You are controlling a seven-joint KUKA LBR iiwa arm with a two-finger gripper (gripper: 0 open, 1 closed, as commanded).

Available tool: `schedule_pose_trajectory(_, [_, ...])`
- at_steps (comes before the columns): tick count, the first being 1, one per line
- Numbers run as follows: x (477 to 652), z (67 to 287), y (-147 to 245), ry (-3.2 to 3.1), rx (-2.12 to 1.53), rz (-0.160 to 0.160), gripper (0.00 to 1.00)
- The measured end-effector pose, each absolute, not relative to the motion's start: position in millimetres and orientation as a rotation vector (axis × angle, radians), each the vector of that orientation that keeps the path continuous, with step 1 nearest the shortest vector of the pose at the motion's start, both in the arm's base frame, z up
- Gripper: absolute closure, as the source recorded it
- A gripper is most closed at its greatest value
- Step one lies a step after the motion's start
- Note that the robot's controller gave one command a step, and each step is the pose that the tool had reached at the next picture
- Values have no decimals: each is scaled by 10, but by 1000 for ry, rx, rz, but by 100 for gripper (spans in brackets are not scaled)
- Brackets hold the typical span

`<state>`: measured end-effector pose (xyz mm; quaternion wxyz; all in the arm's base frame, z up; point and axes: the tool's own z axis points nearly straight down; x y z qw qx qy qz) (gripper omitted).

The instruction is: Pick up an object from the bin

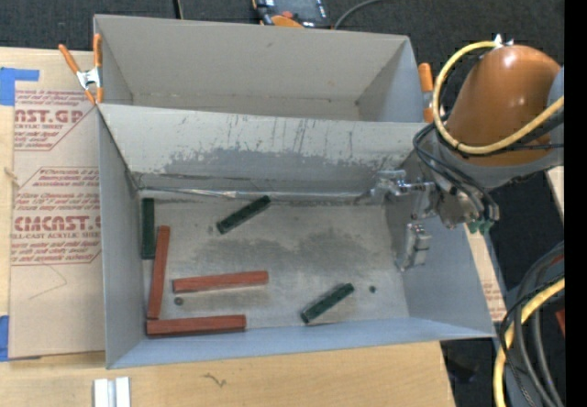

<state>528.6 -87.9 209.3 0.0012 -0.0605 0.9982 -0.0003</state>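
Note:
My gripper (414, 242) hangs at the right side of the bin, close to the right wall and above the floor. The nearest loose thing is a dark green bar (327, 302), lying slantwise on the floor to the gripper's lower left, apart from it. A second dark green bar (243, 213) lies tilted near the back of the floor, further left. A red-brown bar (220, 281) rests flat near the middle left.
Along the left wall stands a third dark green bar (147, 227) beside an upright red-brown bar (159, 272). Another red-brown bar (195, 325) lies along the front left edge. The arm's orange dome and cables sit over the bin's right rim.

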Motion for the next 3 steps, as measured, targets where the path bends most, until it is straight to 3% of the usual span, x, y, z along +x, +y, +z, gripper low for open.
schedule_pose_trajectory(1, [4896, 747, -500, 3139, -223, 6, 0])
schedule_pose_trajectory(2, [4914, 787, -512, 3134, -221, 2, 100])
schedule_pose_trajectory(3, [5232, 2107, -521, 3121, -252, -3, 100])
